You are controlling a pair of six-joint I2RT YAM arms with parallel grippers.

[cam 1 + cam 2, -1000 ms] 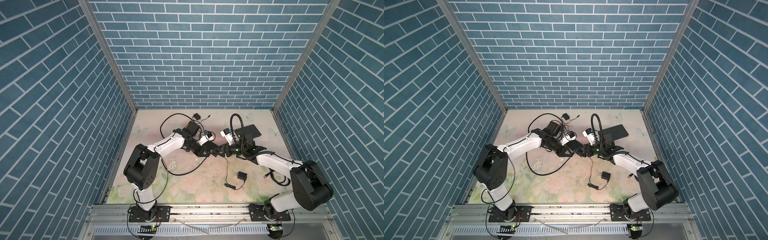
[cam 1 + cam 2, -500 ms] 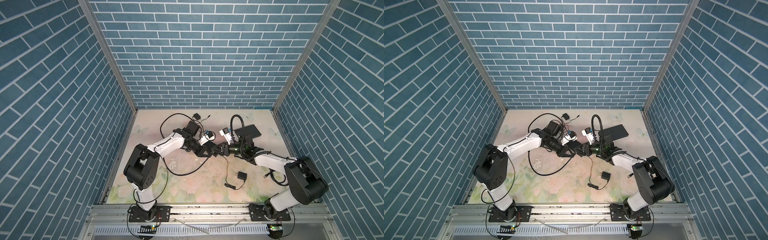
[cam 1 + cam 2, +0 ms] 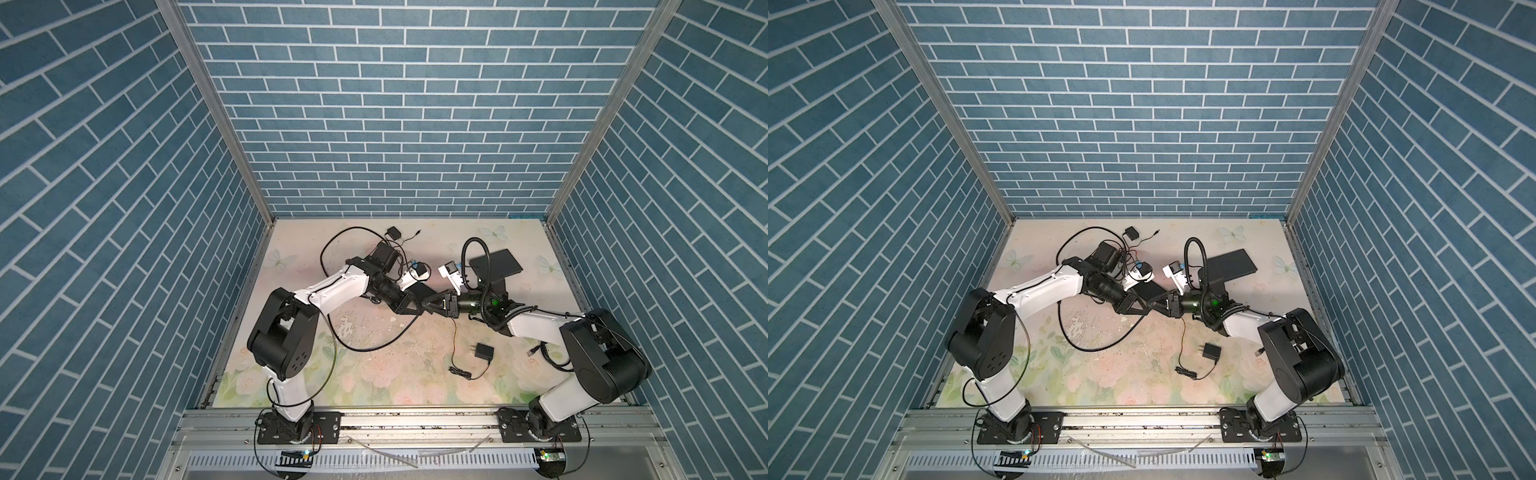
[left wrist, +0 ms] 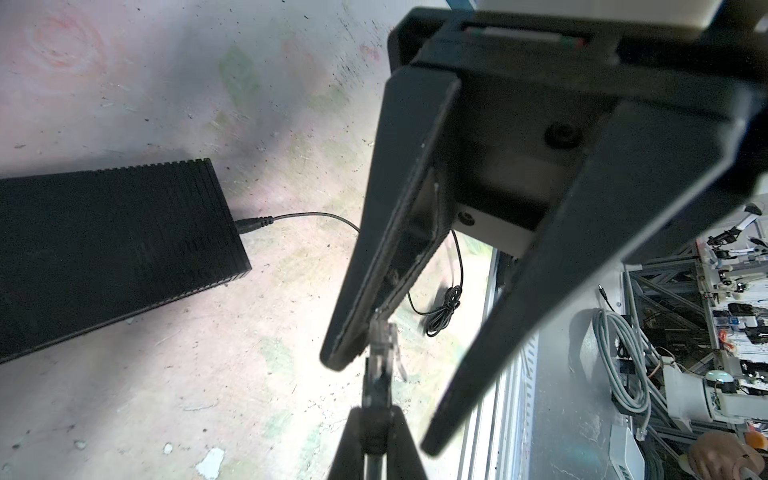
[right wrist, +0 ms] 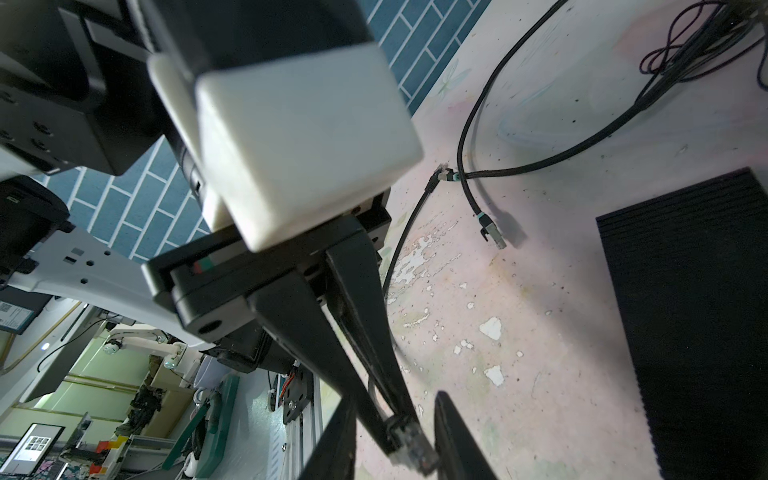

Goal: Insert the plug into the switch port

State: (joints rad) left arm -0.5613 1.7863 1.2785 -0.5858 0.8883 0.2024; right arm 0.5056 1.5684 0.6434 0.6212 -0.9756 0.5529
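My left jaws are clenched on the boot of the clear plug (image 4: 382,336). Its long axis points straight between my right jaws, which are parted either side and not gripping. Beyond, the switch (image 4: 116,253) lies flat on the table (image 4: 249,395), port hidden.

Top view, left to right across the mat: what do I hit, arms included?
Left arm's shoulder → left gripper → right gripper, meeting it tip to tip → small black adapter → right arm's shoulder. The flat black box is left out: it sits over the adapter's span.
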